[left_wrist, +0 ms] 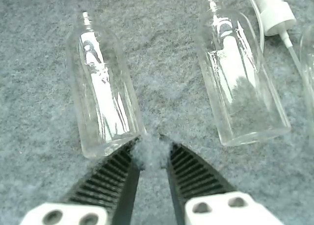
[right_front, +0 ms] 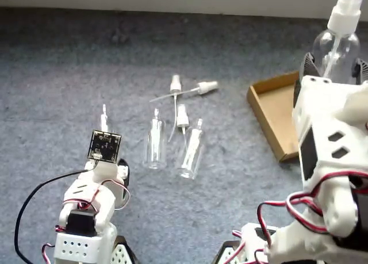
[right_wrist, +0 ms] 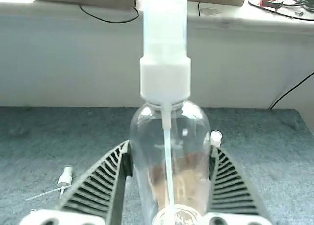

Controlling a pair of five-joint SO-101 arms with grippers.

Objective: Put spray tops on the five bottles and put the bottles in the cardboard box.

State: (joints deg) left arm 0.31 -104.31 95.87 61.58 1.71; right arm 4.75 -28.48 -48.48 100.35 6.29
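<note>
Table (right_front: 57,57), grey cover, high view: a pair of bare bottles (right_front: 155,144) lies side by side at the centre, necks pointing away from the arms. Three loose spray tops (right_front: 182,115) lie among and just beyond them, near to hand for fitting. A third bare bottle (right_front: 104,115) lies just ahead of the left arm (right_front: 92,201). The cardboard box (right_front: 275,111), shallow and open, sits to the right, near the right arm (right_front: 330,155), which holds a capped bottle (right_front: 338,42) raised and upright, by judgement ready for boxing. Left wrist view: the left gripper (left_wrist: 150,140) is low over the table, fingers slightly parted with nothing between them but the cover. Its tips are just beside the base of the third bare bottle, and it is judged lined up to take that bottle. One of the pair and a spray top lie off to the side. Right wrist view: the right gripper (right_wrist: 169,149) pinches the capped bottle by its body. The top is seated on the neck, with its tube running down inside. The low hold leaves the top free and keeps the bottle upright.
</note>
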